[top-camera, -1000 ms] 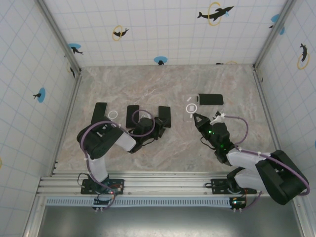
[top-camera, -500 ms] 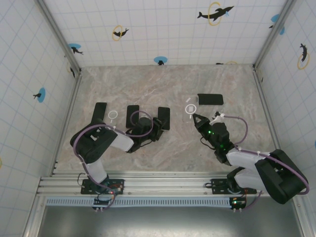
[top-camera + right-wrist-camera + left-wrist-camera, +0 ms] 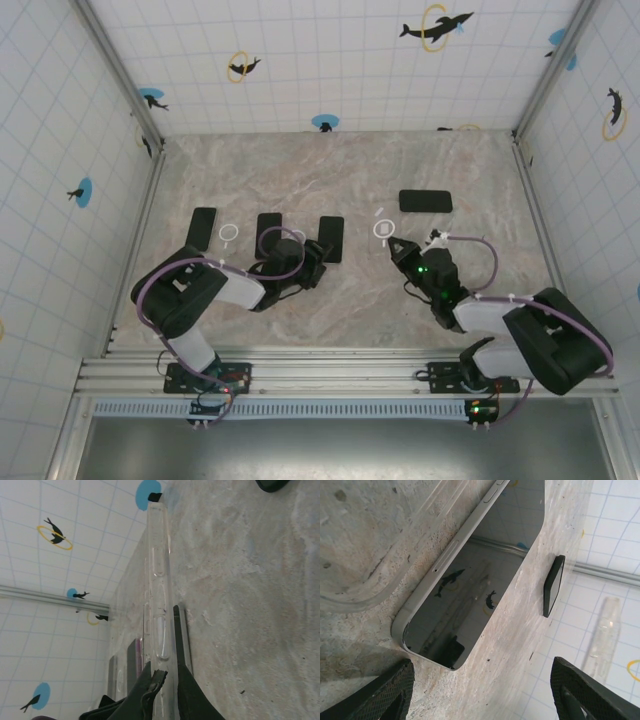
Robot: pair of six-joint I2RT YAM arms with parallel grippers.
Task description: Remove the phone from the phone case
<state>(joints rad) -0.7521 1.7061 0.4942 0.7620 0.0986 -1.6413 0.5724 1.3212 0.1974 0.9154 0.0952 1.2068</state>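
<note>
Phone point(image 3: 480, 565) was judged freed, at 12 o'clock of the wide left end effector point(image 3: 482, 667); clear case point(image 3: 157, 570), pinched by right end effector point(image 3: 164, 652), awaited setting down.

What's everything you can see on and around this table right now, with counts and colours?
Phones: four, black, three in a row left of centre, one farther back on the right.
Clear cases: three, transparent with a white ring, one flat between the two leftmost phones, one between the second and third phones from the left, one on edge right of centre.
Table: one, beige marble pattern, under everything.
Walls: three, white tiles with dolphin stickers, left, back and right.
Left gripper: one, black, jaws open either side of a phone's near end, touching nothing.
Right gripper: one, black, jaws shut on the upright clear case.
</note>
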